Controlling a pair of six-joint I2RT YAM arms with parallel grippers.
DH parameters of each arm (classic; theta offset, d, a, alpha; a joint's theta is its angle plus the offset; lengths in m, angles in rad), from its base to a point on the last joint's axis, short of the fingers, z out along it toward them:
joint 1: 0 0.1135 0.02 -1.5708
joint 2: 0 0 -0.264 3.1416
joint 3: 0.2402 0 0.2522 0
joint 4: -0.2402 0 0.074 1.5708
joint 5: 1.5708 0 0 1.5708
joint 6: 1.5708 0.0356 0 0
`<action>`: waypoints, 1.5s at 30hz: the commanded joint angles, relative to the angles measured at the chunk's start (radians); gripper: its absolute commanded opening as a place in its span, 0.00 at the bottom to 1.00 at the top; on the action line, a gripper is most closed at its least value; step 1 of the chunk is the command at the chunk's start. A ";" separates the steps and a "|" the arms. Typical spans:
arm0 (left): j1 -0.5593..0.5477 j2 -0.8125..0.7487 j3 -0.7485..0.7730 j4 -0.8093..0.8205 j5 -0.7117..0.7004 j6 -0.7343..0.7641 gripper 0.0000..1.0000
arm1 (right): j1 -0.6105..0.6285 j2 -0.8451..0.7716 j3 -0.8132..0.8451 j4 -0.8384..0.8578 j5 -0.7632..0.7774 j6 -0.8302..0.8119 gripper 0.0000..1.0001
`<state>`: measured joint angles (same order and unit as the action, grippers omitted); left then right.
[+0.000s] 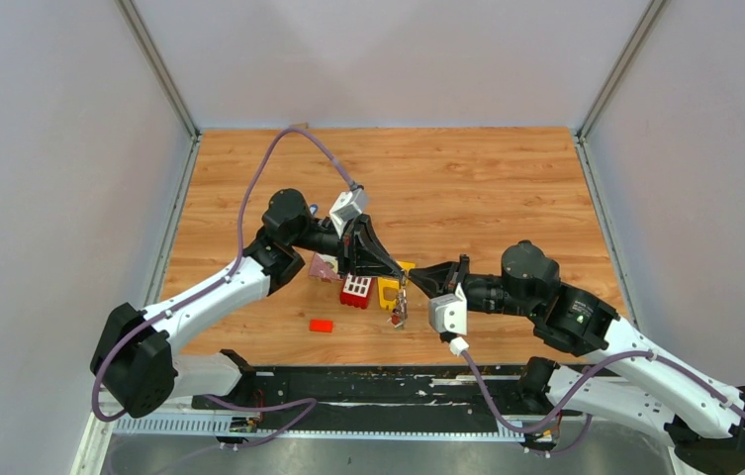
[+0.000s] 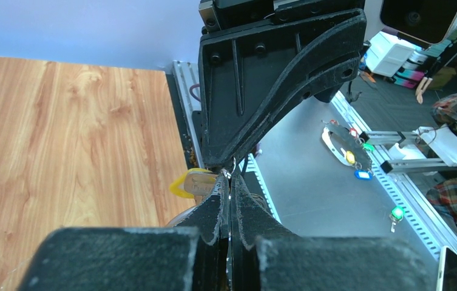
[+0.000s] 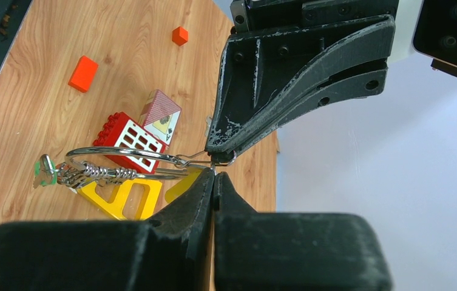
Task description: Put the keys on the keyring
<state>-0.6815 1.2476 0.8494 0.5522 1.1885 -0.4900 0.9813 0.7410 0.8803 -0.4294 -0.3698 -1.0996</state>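
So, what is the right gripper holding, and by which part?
The keyring, pinched at the small-loop end of its wire, opposite the bunched keys.

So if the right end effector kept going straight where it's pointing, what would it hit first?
Most likely the left end effector, just past the right end effector, which is shut on the keyring. From above, the left end effector looks close; depth is unclear.
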 commanded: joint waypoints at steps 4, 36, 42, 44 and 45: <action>-0.020 0.004 -0.009 0.043 -0.001 -0.002 0.00 | 0.014 0.001 0.012 0.099 0.010 0.015 0.00; -0.030 0.002 -0.031 0.151 0.000 -0.103 0.00 | 0.047 -0.009 -0.070 0.201 0.102 -0.036 0.00; -0.030 0.016 -0.041 0.264 -0.010 -0.197 0.00 | 0.069 -0.006 -0.111 0.262 0.151 -0.048 0.00; -0.030 0.020 -0.042 0.279 -0.012 -0.210 0.00 | 0.073 -0.008 -0.120 0.280 0.164 -0.047 0.00; -0.030 0.020 -0.044 0.283 -0.012 -0.212 0.00 | 0.074 -0.009 -0.121 0.283 0.166 -0.048 0.00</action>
<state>-0.6800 1.2648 0.7971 0.7048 1.1767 -0.6353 1.0405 0.7181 0.7769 -0.2882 -0.2466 -1.1294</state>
